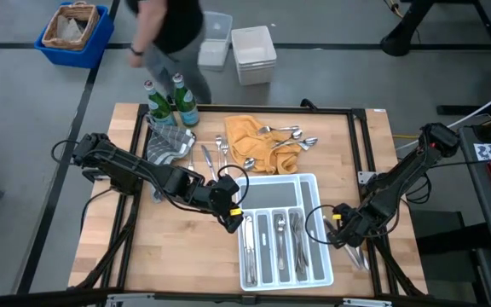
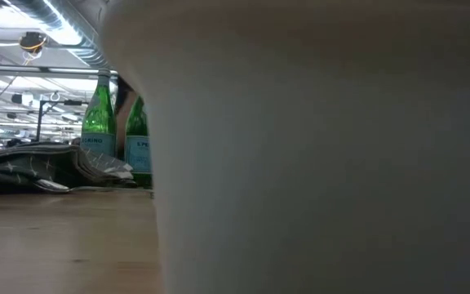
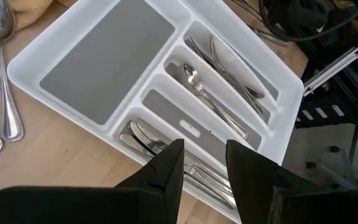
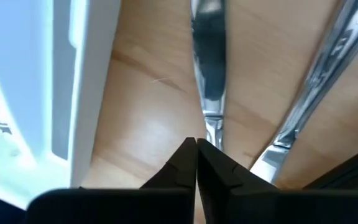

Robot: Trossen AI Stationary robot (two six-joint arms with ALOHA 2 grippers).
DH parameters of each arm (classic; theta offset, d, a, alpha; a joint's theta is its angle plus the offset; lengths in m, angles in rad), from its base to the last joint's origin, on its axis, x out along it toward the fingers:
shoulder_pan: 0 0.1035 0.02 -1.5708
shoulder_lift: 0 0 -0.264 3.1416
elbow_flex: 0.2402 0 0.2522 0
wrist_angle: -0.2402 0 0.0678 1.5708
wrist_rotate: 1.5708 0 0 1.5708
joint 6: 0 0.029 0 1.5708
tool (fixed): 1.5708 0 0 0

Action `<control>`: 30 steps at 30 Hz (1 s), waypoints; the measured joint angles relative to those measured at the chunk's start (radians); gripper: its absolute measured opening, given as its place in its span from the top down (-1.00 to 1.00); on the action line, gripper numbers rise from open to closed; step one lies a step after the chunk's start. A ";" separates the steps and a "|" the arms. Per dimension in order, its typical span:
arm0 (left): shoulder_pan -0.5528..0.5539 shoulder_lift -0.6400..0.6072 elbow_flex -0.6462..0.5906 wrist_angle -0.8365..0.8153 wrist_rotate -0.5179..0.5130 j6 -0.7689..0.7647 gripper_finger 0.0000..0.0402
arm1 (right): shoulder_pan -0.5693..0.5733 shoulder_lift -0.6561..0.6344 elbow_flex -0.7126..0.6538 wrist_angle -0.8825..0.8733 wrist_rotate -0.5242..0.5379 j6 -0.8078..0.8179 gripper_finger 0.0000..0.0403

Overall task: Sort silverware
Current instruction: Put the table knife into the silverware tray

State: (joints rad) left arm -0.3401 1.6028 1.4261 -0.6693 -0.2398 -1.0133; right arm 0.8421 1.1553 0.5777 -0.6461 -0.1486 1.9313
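Note:
The white tray (image 1: 312,183) lies at the table's near middle. It holds knives (image 3: 143,138), a spoon (image 3: 194,79) and forks (image 3: 229,62) in separate slots. My left gripper (image 1: 235,218) hangs open over the tray's left edge, above the knife slot, with nothing between its fingers (image 3: 169,177). My right gripper (image 1: 348,235) points steeply down just right of the tray, shut above a knife (image 4: 207,56) that lies on the wood. A second knife (image 4: 319,87) lies beside it. More silverware (image 1: 286,135) rests on a yellow cloth (image 1: 247,136) farther back. My right gripper comes from above and slants down toward the knife's narrow neck (image 4: 212,129), where blade meets handle. The fingertips (image 4: 185,158) stand together and do not touch the knife. The knife runs on away from the fingers, with its blade over the wood.
Two green bottles (image 1: 167,101) and a grey patterned cloth (image 1: 167,147) stand at the far left. Loose forks (image 1: 215,155) lie near them. A person (image 1: 170,34) stands at the far edge. The tray's white wall (image 2: 317,163) fills most of the low view. Bare wood lies at the near left.

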 joint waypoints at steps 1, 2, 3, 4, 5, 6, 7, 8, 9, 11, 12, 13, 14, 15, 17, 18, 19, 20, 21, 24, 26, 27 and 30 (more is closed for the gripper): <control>0.000 0.000 0.000 0.000 0.000 0.001 0.46 | 0.000 0.000 0.000 0.007 0.000 0.000 0.90; 0.000 0.000 0.000 0.000 0.000 0.001 0.46 | 0.000 0.000 0.000 0.017 0.000 0.000 0.88; 0.000 0.000 0.000 0.000 0.000 0.001 0.46 | 0.000 0.000 0.000 0.027 0.001 0.000 0.86; 0.000 0.000 0.000 0.000 0.000 0.001 0.46 | 0.002 0.000 0.000 0.037 0.000 0.000 0.84; 0.000 0.000 0.000 0.000 0.000 0.003 0.46 | 0.002 0.000 0.000 0.048 0.000 0.000 0.82; 0.000 0.000 0.000 0.000 0.000 0.007 0.46 | 0.002 0.001 0.000 0.064 0.000 0.000 0.79; 0.000 0.000 0.000 0.000 0.000 0.012 0.46 | 0.002 0.004 0.000 0.083 0.000 0.000 0.75; 0.000 0.000 0.000 0.000 0.000 0.021 0.46 | 0.002 0.007 0.000 0.098 0.000 0.000 0.72; 0.000 0.000 0.000 0.000 0.000 0.025 0.46 | 0.002 0.010 0.000 0.110 0.000 0.000 0.68; 0.000 0.000 0.000 0.000 0.000 0.035 0.46 | 0.002 0.022 0.000 0.134 0.000 0.000 0.60; 0.000 0.000 0.000 0.000 0.000 0.047 0.46 | 0.002 0.029 0.000 0.133 0.000 -0.001 0.57; 0.000 0.000 0.000 -0.001 0.000 0.053 0.46 | 0.002 0.035 0.000 0.123 -0.001 -0.011 0.54; 0.000 0.000 0.000 -0.003 -0.003 0.056 0.46 | 0.002 0.044 0.000 0.116 -0.004 -0.024 0.52; 0.000 0.000 0.000 -0.004 -0.009 0.057 0.46 | 0.002 0.052 0.000 0.112 -0.012 -0.032 0.51; 0.000 0.000 0.000 -0.007 -0.023 0.059 0.46 | 0.002 0.063 0.000 0.093 -0.032 -0.040 0.50; -0.001 -0.008 0.000 -0.021 -0.033 0.061 0.46 | 0.002 0.067 0.000 0.090 -0.041 -0.040 0.50; -0.003 -0.018 0.000 -0.048 -0.044 0.063 0.46 | 0.002 0.069 0.000 0.093 -0.049 -0.041 0.51; -0.005 -0.034 0.000 -0.078 -0.059 0.067 0.46 | 0.002 0.069 0.000 0.094 -0.054 -0.045 0.51; -0.009 -0.055 0.000 -0.111 -0.081 0.069 0.46 | 0.002 0.065 0.000 0.092 -0.054 -0.050 0.52; -0.034 -0.132 0.000 -0.214 -0.155 0.058 0.46 | 0.002 0.035 0.000 0.077 -0.064 -0.054 0.53; -0.068 -0.181 -0.005 -0.257 -0.228 0.056 0.46 | 0.002 -0.001 0.000 0.040 -0.072 -0.056 0.52; -0.090 -0.205 -0.020 -0.265 -0.266 0.056 0.46 | 0.002 -0.019 0.000 0.019 -0.072 -0.056 0.52; -0.158 -0.268 -0.090 -0.257 -0.351 0.042 0.46 | 0.002 -0.085 0.000 -0.062 -0.072 -0.054 0.52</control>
State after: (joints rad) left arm -0.4983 1.3351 1.3358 -0.9266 -0.5907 -0.9715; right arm 0.8440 1.0699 0.5781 -0.7080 -0.2211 1.8771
